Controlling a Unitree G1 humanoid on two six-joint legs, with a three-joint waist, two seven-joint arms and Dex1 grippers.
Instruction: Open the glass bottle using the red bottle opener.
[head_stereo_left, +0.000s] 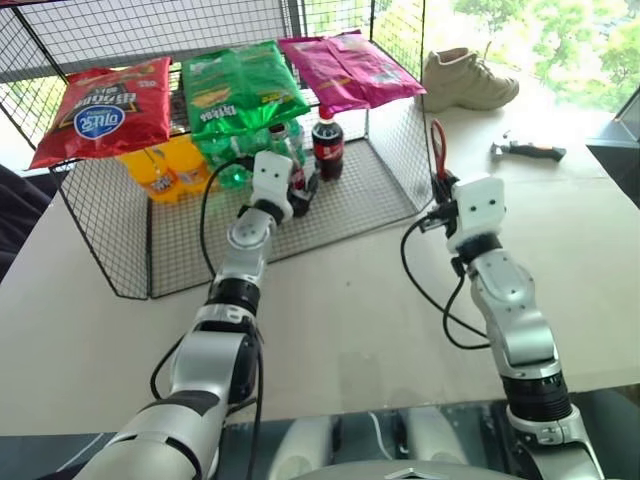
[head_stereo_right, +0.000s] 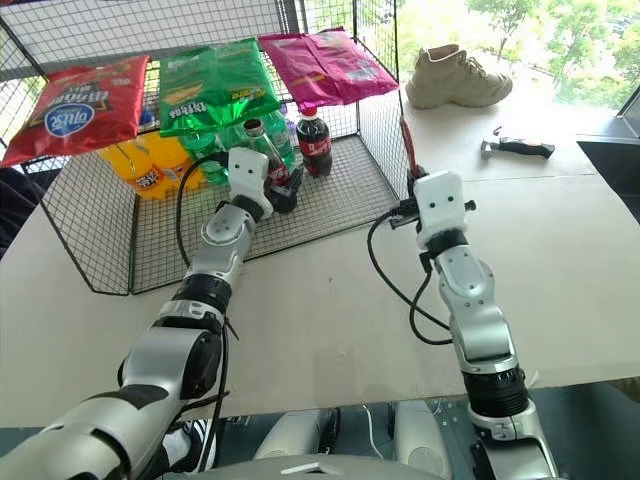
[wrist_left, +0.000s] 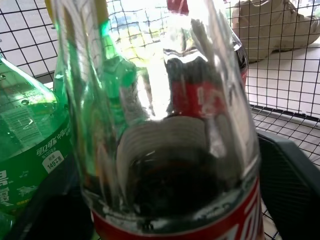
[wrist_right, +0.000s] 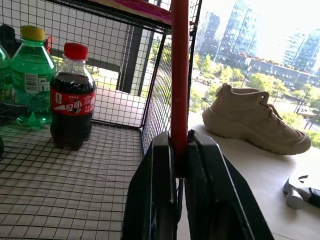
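1. The right gripper (wrist_right: 176, 165) is closed on the red bottle opener (wrist_right: 179, 75). Its two black fingers press the slim handle from both sides, and the opener stands upright above them.
2. This gripper is over the white table (head_stereo_left: 350, 320), just beside the right wall of the wire cage (head_stereo_left: 390, 160) and outside it.
3. The left gripper (head_stereo_right: 280, 190) is inside the wire cage, at the glass bottle (head_stereo_right: 262, 150). Its black fingers (wrist_left: 287, 185) stand on both sides of the bottle's body, very close to the glass. I cannot tell if they already press it.
4. The glass bottle stands upright on the cage floor. It has a metal cap, a clear neck, dark drink below and a red label band (wrist_left: 220, 225).
5. Just to the right of the glass bottle stands a plastic cola bottle (head_stereo_left: 327, 148) with a red screw cap.
6. Behind and to the left of the glass bottle are green plastic bottles (wrist_right: 32, 75), and further left are orange drink bottles (head_stereo_left: 160, 170).
7. On a shelf in the cage, above the bottles, lie three snack bags: a red bag (head_stereo_left: 105, 108), a green bag (head_stereo_left: 243, 90) and a pink bag (head_stereo_left: 350, 68).
8. Well apart, on the far right part of the table, lie a beige shoe (head_stereo_left: 465, 80) and a small hammer (head_stereo_left: 528, 150).
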